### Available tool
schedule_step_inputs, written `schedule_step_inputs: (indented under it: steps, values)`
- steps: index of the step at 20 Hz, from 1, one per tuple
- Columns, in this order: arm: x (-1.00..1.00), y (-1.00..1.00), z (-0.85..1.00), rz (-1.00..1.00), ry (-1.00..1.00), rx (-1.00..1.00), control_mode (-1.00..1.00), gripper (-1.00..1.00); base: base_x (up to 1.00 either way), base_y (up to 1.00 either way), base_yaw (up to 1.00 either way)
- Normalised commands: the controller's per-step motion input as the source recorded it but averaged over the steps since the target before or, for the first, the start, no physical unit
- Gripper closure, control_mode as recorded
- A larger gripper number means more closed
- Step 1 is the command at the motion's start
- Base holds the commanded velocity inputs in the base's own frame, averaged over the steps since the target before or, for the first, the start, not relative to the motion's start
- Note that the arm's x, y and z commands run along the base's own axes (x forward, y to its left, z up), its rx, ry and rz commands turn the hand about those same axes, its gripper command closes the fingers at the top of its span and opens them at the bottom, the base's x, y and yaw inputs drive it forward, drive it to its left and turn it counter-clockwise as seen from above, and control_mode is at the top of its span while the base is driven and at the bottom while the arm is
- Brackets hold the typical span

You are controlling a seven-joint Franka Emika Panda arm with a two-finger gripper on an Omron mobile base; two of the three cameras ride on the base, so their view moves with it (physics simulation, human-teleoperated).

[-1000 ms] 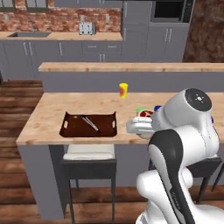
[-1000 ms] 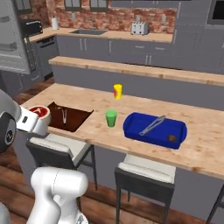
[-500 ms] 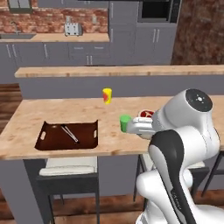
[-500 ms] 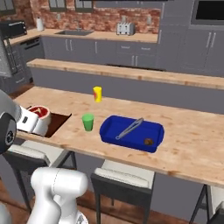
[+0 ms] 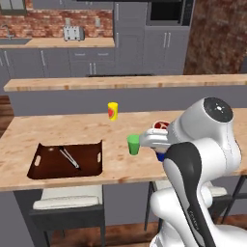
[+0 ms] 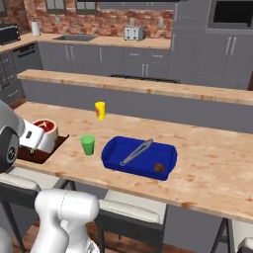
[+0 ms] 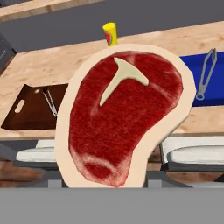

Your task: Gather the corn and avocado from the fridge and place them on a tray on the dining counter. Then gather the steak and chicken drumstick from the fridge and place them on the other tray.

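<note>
Holding the steak [image 7: 124, 118] tight in your claw [image 6: 42, 134], you have it up in the air by the desk [image 6: 207, 168]. It needs a tray, so the blue tray [image 6: 168, 150] looks right; something small and brown already lies there.

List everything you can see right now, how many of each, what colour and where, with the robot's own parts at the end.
steak: 1, red with pale rim, held up at the gripper
brown tray: 1, dark brown, counter left
blue tray: 1, blue, counter centre
tongs: 2, grey, one in each tray
small brown item: 1, in the blue tray, too small to name
cup: 1, green, between the trays
bottle: 1, yellow, behind the cup
toaster: 1, silver, back counter
stools: white seats, under the counter
gripper: 1, white, closed on the steak
</note>
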Motion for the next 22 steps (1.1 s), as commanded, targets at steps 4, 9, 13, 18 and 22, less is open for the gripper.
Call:
schedule_step_inputs:
  steps: [4, 9, 13, 18, 22]
  values:
    - [0.14, -0.14, 0.00, -0.02, 0.00, 0.03, -1.00, 1.00, 0.38, -0.38, -0.07]
    - [0.67, -0.72, 0.00, -0.05, 0.00, 0.12, -1.00, 1.00, 0.00, 0.00, 0.00]
    - [0.65, -0.77, -0.17, -0.05, 0.00, 0.10, -1.00, 1.00, 0.00, 0.00, 0.00]
    - [0.56, -0.61, -0.41, -0.09, 0.01, 0.02, -1.00, 1.00, 0.00, 0.00, 0.00]
    - [0.53, -0.42, -0.42, -0.13, 0.05, 0.00, -1.00, 1.00, 0.00, 0.00, 0.00]
